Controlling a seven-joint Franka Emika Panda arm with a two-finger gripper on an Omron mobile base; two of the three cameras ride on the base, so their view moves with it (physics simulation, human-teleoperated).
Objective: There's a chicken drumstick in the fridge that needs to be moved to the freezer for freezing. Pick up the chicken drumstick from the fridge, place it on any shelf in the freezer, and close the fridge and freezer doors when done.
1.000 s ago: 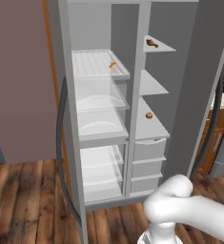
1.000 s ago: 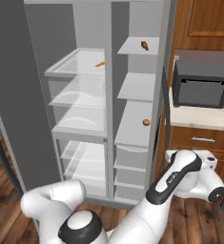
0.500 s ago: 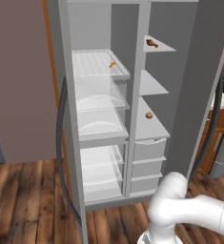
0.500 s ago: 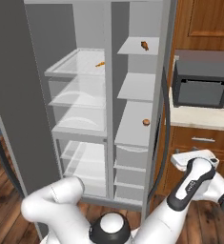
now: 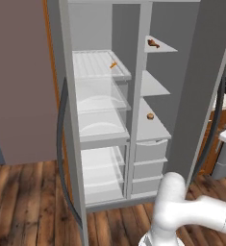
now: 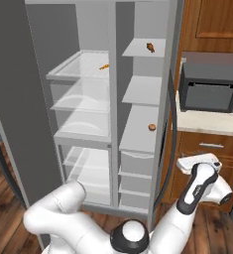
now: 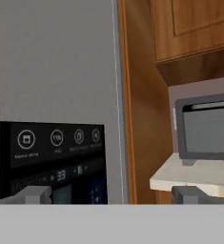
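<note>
Arm: folded low, elbow bent right of the open fridge (image 6: 138,144). End effector (image 7: 112,194): fully open, empty, facing door panel (image 7: 51,157) and microwave (image 7: 206,128).

A rendered home kitchen. A tall grey side-by-side fridge (image 6: 113,99) stands with both doors open, showing white shelves and drawers. To its right a dark microwave (image 6: 209,94) sits on a pale counter (image 6: 207,124) above wooden base cabinets (image 6: 207,149), with a wooden wall cabinet (image 7: 189,28) overhead. The floor (image 5: 23,202) is dark wood planks.
</note>
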